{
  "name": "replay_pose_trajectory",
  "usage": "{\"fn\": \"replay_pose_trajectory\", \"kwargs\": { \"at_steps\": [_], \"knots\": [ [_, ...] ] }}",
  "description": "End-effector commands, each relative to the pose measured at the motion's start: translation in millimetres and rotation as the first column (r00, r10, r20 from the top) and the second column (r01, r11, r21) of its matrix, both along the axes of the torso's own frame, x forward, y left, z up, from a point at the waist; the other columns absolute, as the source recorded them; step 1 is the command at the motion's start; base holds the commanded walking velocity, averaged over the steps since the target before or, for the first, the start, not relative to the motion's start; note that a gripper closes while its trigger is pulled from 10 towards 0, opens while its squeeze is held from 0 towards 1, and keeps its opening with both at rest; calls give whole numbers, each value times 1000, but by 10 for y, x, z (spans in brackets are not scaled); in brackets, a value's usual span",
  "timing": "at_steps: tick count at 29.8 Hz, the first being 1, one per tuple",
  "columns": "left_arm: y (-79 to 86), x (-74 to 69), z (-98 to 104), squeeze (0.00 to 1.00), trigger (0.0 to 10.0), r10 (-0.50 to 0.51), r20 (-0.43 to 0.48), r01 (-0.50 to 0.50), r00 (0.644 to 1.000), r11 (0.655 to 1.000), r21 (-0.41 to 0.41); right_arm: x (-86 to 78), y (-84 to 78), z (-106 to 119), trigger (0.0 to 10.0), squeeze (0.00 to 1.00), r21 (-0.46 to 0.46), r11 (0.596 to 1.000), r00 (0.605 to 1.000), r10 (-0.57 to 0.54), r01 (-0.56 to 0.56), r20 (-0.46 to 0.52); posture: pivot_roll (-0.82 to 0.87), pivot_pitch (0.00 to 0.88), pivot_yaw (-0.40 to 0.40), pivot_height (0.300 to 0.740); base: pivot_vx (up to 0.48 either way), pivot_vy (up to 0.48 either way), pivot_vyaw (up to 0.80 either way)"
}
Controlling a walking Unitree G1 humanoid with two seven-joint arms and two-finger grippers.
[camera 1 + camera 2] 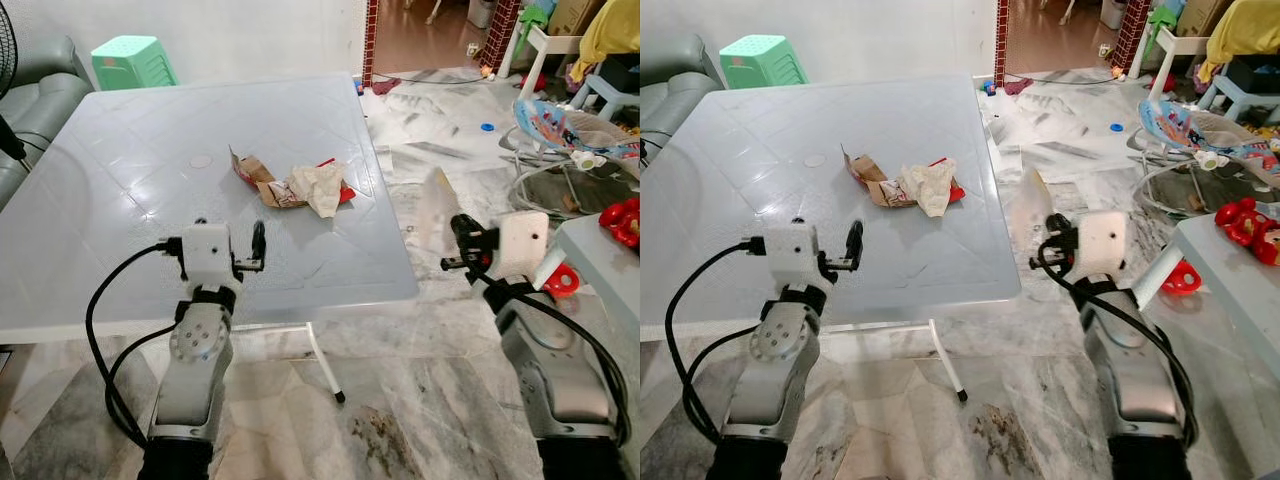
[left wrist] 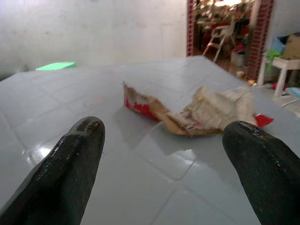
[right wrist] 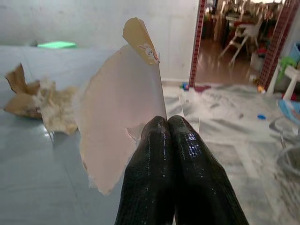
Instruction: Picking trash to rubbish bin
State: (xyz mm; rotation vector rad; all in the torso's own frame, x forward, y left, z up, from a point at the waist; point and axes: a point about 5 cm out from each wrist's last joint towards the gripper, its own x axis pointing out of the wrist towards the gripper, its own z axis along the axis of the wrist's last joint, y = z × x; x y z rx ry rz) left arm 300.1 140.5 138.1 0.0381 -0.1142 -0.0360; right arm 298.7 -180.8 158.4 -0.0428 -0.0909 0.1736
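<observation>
Left eye view: grey plastic table (image 1: 120, 180) with a pile of trash (image 1: 295, 183) — torn brown-red cardboard plus crumpled paper — lying near its middle-right. Left gripper (image 1: 256, 250) hovers over the table's near edge, short of the pile. Right gripper (image 1: 458, 240) is off the table's right side, above the marble floor (image 1: 420, 400), holding up a pale torn paper scrap (image 1: 437, 205). Green stool (image 1: 133, 62) behind the table.

Right eye view: same layout; red toy (image 1: 1245, 222) on a side table at right.

Left wrist view: fingers (image 2: 70, 164) spread apart, nothing between them, trash straight ahead on the table.

Right wrist view: fingertips (image 3: 161, 154) pinched together on the scrap's lower edge — scrap stands upright, small sticker near its top.
</observation>
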Motion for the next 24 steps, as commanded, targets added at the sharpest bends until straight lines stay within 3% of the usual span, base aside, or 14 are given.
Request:
{"fn": "replay_pose_trajectory", "kwargs": {
  "at_steps": [1, 7, 24],
  "knots": [
    [51, -24, 20, 0, 10000, 7, 14, -7, 1000, 1000, 9, -36, -58, 27, 0, 0, -4, 1000, 1000, -9, 9, 3, 6, 0, 18, 740, 0, 0, 0],
    [27, 44, 93, 0, 10000, -18, 41, 19, 999, 1000, -11, -104, -5, -15, 0, 0, -16, 1000, 1000, 13, -13, -7, 4, 0, 21, 740, 97, 0, 0],
    [-32, 92, 159, 0, 10000, -31, 65, 32, 997, 999, -15, 3, 139, 98, 0, 0, -22, 998, 998, 57, -56, 33, 9, 0, 4, 740, 429, 0, 0]
  ]
}}
